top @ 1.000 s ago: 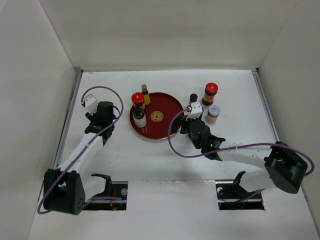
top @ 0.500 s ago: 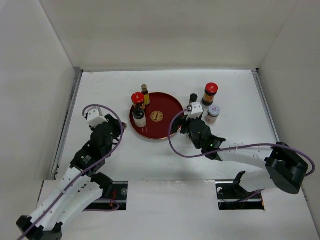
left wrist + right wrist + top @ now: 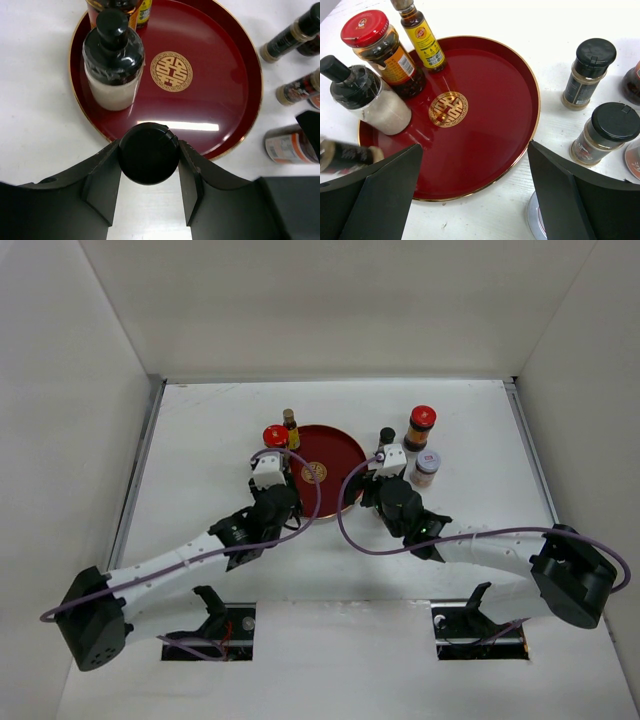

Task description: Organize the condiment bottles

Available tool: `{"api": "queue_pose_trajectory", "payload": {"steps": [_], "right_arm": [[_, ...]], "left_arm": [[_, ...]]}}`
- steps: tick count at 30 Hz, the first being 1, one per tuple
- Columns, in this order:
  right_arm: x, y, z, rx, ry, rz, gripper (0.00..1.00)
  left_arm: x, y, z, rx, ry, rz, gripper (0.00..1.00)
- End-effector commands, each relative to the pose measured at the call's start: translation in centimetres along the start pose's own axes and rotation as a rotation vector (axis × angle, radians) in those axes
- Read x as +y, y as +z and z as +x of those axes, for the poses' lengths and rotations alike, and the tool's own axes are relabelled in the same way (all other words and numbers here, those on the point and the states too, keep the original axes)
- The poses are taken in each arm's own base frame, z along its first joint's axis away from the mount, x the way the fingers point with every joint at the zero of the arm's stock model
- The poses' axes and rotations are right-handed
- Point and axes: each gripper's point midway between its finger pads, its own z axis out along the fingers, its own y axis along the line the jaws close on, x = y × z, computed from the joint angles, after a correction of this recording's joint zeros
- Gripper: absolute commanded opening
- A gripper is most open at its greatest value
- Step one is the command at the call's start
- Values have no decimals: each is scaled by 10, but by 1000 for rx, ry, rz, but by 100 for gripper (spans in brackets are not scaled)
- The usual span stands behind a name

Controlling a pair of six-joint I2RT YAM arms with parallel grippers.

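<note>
My left gripper is shut on a small dark black-capped bottle, seen cap-on at the near-left rim of the round red tray. In the tray stand a black-capped bottle with a white base, a red-capped amber jar and a slim yellow-labelled bottle. My right gripper hangs open over the tray's near-right edge, holding nothing. Right of the tray are two dark black-capped bottles, another red-capped jar and a white-lidded jar.
White walls close in the table on the left, back and right. The left arm lies across the near-left of the table. The right arm stretches along the near right, its purple cable looping beside the tray.
The left arm has swung from the table's left side rightward to the tray's near-left rim. The right arm and the standing bottles have not moved.
</note>
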Motion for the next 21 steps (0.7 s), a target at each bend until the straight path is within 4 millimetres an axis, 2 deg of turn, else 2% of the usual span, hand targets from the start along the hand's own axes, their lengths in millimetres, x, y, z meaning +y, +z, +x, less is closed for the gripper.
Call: {"api": "queue_pose_trajectory", "payload": {"steps": [1,4,10,16,21], "right_arm": [[2,1,-27,-79,65,-2,93],[2,2,-25,-74,62,0,93],[1,4,-22,-68,58,3,93],[2,4,-22,-67,58,2,93],[2,4,-23,-70,60,1,93]], "left_arm": [[-18,16,-45,-145,-56,29,30],[-14,30,-46,-143,-38,12,30],[-2,48,-24,-80,31,-31,30],[-3,53,-8,-33,59,-31,31],[-5,56,1,7,93,-39,41]]}}
